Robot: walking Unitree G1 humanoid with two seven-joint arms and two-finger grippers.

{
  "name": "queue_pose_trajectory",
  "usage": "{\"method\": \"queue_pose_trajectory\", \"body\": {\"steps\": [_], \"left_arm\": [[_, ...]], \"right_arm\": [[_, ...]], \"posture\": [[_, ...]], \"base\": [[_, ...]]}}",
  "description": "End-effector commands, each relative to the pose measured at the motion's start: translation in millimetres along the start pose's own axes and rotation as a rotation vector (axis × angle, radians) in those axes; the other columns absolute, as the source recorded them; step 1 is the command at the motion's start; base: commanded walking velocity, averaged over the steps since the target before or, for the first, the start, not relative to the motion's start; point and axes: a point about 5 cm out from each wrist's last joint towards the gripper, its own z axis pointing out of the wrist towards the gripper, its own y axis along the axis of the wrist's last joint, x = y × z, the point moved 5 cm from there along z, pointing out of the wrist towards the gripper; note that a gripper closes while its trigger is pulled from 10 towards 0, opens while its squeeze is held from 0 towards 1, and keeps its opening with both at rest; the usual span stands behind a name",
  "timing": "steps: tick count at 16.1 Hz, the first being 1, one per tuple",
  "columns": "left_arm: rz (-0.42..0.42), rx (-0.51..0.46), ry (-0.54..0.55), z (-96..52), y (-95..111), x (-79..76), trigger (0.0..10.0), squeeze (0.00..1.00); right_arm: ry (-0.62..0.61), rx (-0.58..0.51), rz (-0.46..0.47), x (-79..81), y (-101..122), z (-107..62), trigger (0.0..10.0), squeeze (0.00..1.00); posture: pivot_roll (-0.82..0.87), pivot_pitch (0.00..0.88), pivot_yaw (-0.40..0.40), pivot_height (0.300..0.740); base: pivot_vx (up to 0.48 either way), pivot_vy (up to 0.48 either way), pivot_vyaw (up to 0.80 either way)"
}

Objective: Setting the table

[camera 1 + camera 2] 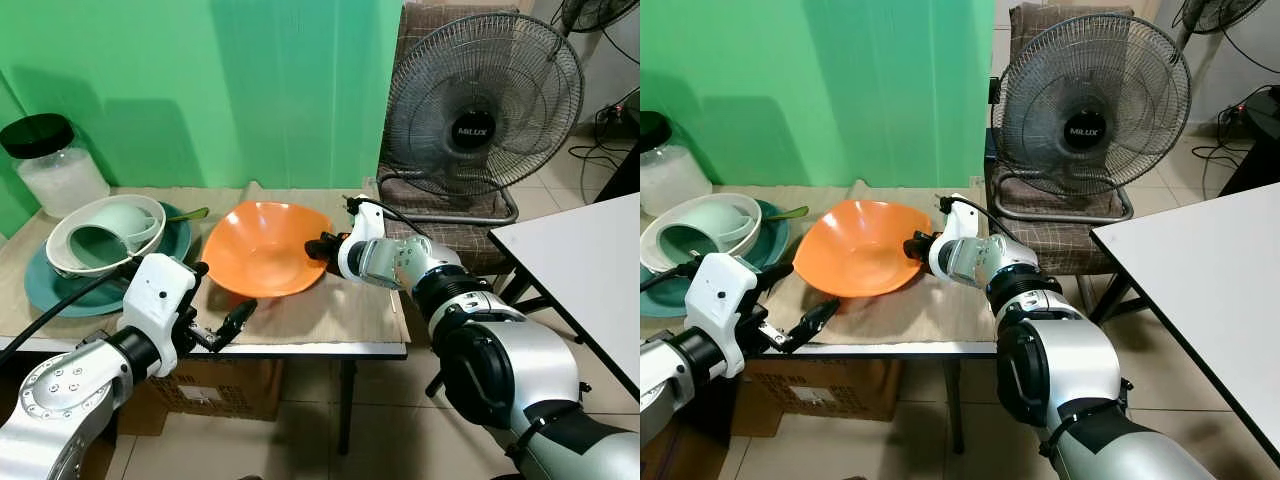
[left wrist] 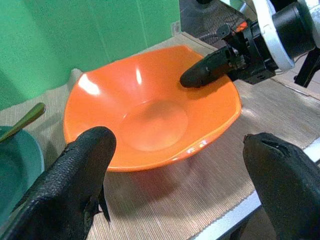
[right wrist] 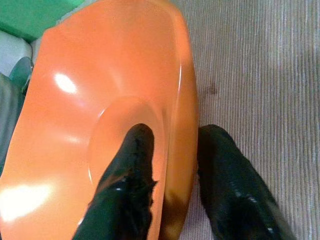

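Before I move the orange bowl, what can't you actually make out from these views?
- Underside of the orange bowl: hidden by the bowl itself, so whether it rests flat on the mat is unclear.
- Right gripper: its jaws straddle the rim, but the right wrist view cuts off their roots.
- Mug inside the white bowl: contents hidden by its tilt.
- Jar: blurred, contents unclear.
- Left gripper: open, short of the bowl.

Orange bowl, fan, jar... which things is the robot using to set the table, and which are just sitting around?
For the job: orange bowl, pinched at its rim by the right gripper; open left gripper nearby; stacked dishes; woven mat.

Just there: fan, jar, cardboard box, white table.
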Motion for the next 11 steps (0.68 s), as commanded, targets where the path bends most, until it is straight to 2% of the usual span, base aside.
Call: {"method": "queue_pose_trajectory", "body": {"steps": [1,9,11], "left_arm": [[0.026,-0.006,-0.001,0.7,3,1.5,10.0,0.64],[0.039,-0.026,0.018,3.5,7,6.1,10.0,0.63],[0.042,-0.04,0.032,4.3,10,9.0,10.0,0.64]], "right_arm": [[0.02,0.012,0.016,5.9,0,0.1,0.0,0.0],[0.097,-0.027,0.11,16.2,13,-4.0,0.0,0.0],[0.148,-0.086,0.167,21.3,27,-8.7,0.0,0.0]], "posture": [[-0.02,0.0,0.014,0.74],[-0.02,0.0,0.013,0.74],[-0.01,0.0,0.01,0.74]], "base": [[0.0,0.0,0.0],[0.0,0.0,0.0],[0.0,0.0,0.0]]}}
